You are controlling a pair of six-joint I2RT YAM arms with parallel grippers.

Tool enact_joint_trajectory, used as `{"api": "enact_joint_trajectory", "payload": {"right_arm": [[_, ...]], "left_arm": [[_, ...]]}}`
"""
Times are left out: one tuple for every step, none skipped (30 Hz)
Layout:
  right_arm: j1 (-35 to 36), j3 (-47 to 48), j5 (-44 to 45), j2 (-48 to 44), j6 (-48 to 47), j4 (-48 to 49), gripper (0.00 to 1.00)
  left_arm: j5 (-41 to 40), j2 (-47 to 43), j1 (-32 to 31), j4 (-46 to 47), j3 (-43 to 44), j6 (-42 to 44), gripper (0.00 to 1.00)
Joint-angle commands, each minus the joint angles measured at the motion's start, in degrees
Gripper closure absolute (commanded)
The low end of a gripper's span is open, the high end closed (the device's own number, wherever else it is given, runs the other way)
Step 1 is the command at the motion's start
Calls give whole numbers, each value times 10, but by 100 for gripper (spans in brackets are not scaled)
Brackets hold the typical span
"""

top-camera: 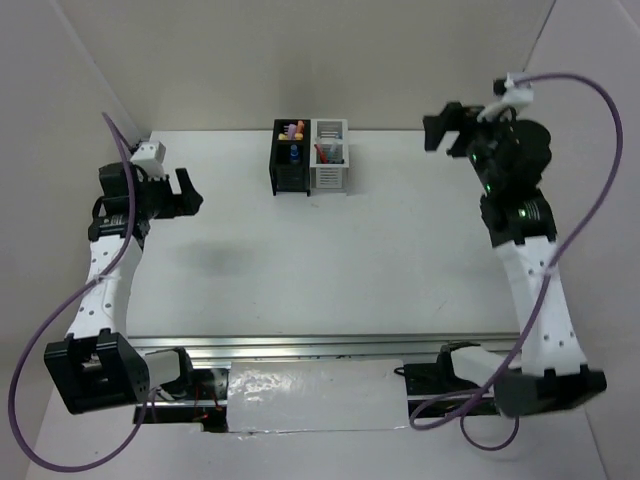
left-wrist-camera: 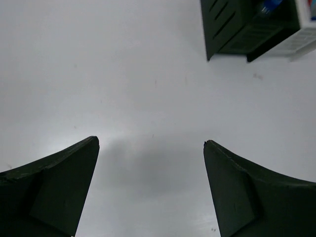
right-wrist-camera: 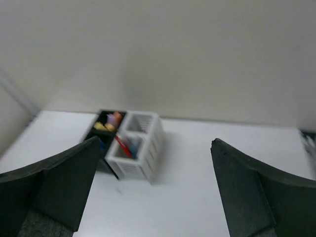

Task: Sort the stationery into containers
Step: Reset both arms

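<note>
Two arms shown from above and from each wrist. At the near edge of the counter [top-camera: 330,270], a metal rail [top-camera: 300,345] carries the bases of the left arm [top-camera: 105,290] and the right arm [top-camera: 535,290], each trailed by a purple cable [top-camera: 590,150]. The left arm reaches up the left side of the counter. Its left fingers [left-wrist-camera: 54,192] are spread wide with nothing between them and hang above the counter, well apart from the boxes. The right arm rises on the right side. The right fingers [right-wrist-camera: 261,192] are likewise parted and hold nothing, pointing across the counter toward the boxes. Toward the far edge, near the middle of the counter, stand two upright slatted boxes joined side by side, the black box [top-camera: 291,165] on the left and the white box [top-camera: 331,165] on the right. All the stationery that can be seen is inside them. The black box holds short markers [top-camera: 293,130] in orange, pink and yellow tones at its rear, and a blue-capped item [top-camera: 295,153] nearer its front. The white box holds a red pen [right-wrist-camera: 123,146] leaning in its front compartment; finer detail is too small to tell. In the left wrist view, only a lower corner of the black box and a strip of the white box show at the upper right. Beyond the boxes rises a plain pale wall [top-camera: 330,60].
</note>
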Motion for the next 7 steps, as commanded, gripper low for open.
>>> {"api": "enact_joint_trajectory", "payload": {"right_arm": [[-80,-153,-40,-81,-52,-103,0],[-110,-215,-53,-106,-55,-114,0],[-127,-245,-57,-152,-58,-116,0],[-160,-306,-70,-173,-65,-115,0],[-173,-330,-75,-210,-68,-113,0],[-186,-353,-82,-226,-68,-113,0],[-198,-391,-101,-238,-68,-111,0]], "left_arm": [[-43,-34,-3,-37,-40,29,1],[-44,-45,-3,-37,-48,27,0],[-53,-48,-5,-38,-56,23,1],[-57,-47,-10,-51,-62,22,1],[-57,-45,-12,-60,-64,22,1],[-57,-44,-16,-65,-66,22,1],[-52,-47,-16,-69,-74,22,1]]}}
